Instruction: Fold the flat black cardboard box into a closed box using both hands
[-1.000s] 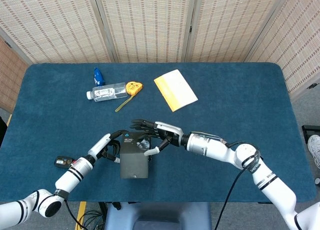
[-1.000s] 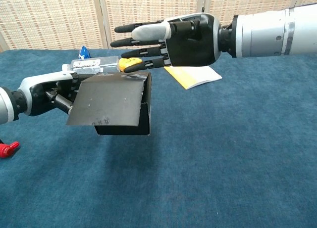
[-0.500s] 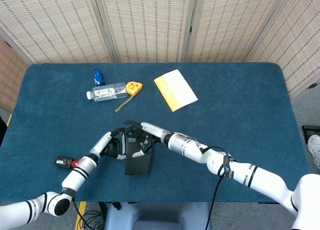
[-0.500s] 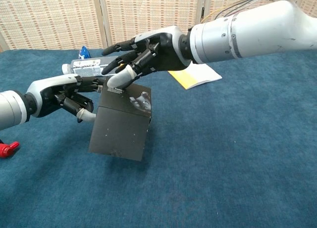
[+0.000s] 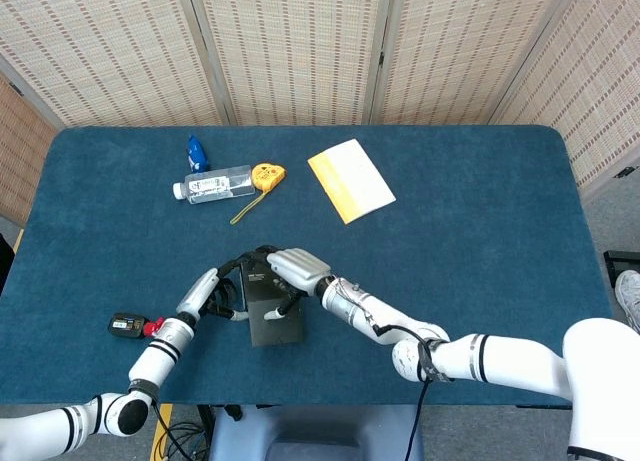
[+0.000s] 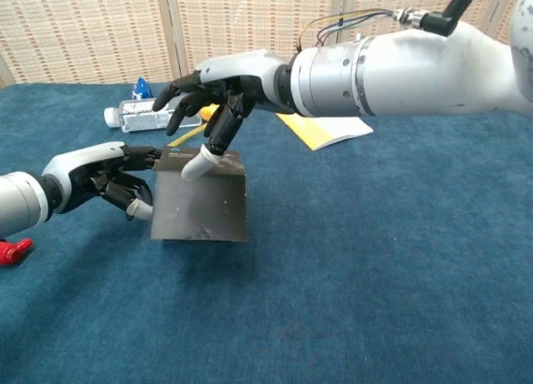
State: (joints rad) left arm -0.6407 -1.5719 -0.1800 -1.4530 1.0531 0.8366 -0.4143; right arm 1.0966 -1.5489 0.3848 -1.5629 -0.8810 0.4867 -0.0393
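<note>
Box (image 6: 200,206) near table (image 5: 480,241) front edge, blue logo on top, text unreadable. Left hand (image 6: 108,177) grips its left side; right hand (image 6: 218,97) presses top, grasping nothing. Open room rightward.

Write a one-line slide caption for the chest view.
Two robot hands work a black cardboard box on a blue table: right hand pressing its top, left hand at its side.

Box (image 6: 200,205) far side hidden; red item (image 6: 10,250) cut by chest view's left edge.
</note>
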